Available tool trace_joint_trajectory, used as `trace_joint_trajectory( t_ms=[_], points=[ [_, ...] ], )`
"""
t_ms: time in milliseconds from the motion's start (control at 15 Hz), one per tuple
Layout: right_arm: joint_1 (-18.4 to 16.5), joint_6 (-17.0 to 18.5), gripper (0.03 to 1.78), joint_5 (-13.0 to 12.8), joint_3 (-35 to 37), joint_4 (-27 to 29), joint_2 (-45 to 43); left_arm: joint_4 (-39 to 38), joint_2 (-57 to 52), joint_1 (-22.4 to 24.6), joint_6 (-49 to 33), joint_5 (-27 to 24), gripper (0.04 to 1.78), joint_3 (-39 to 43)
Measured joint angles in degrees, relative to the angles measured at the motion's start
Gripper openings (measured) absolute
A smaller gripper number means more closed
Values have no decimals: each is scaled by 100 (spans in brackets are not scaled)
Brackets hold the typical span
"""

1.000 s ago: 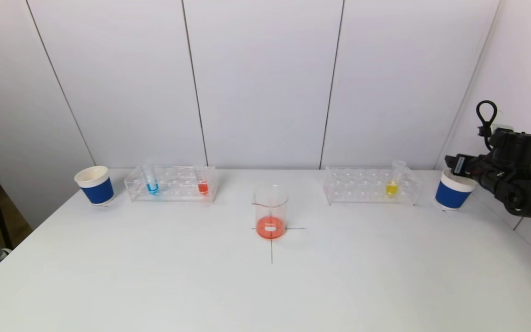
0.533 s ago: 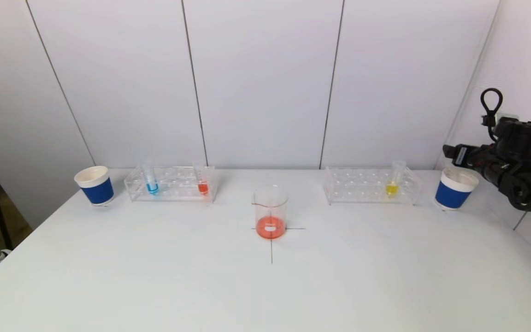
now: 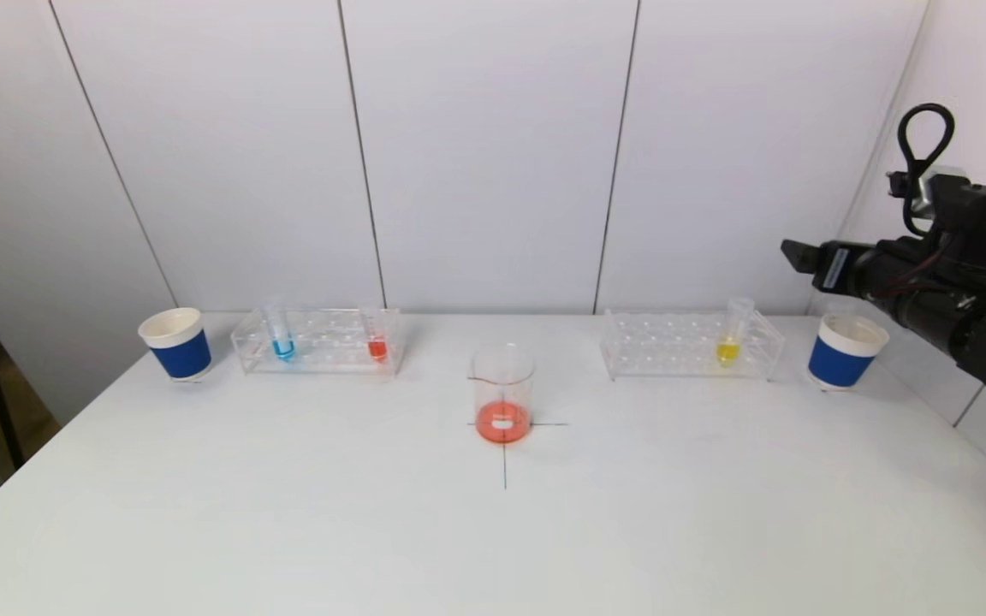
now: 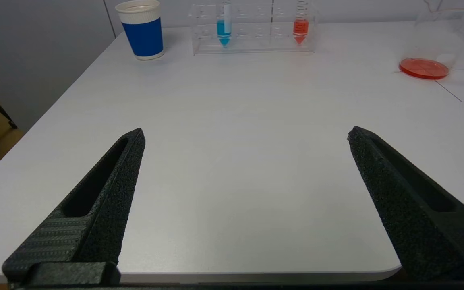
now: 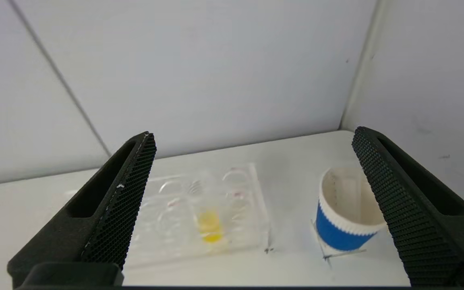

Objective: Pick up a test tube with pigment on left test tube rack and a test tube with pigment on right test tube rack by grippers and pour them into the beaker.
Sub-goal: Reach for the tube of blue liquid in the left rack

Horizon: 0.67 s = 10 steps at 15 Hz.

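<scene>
Left cup: blue paper cup at the left edge of the table, mid-frame in the head view.
Left rack: clear rack just right of that cup, holding a blue-pigment tube and a red-pigment tube, both upright.
Left gripper: out of the head view; its wrist view shows the fingers spread wide and empty over the near table edge, well apart from the rack.
Beaker: centre of the frame on a marked cross, red liquid at the bottom.
Right rack: right of centre, one yellow-pigment tube upright in it.
Right cup: just right of that rack.
Right gripper: right edge, raised above the cup; fingers apart, holding nothing.
Progress: red already sits in the beaker, and an emptied tube stands in the right cup; grasping, carrying and pouring one tube from the left rack appear left.
</scene>
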Motion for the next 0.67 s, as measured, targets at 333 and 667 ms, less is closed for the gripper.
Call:
trace_joint_trajectory(
  t_ms=[333, 667],
  points=[
    [368, 24, 177, 229, 1436, -182, -1673, 0, 0, 0, 5, 0, 176, 0],
    [435, 22, 177, 155, 2465, -168, -3322, -2, 0, 2, 0, 2, 176, 0]
  ],
)
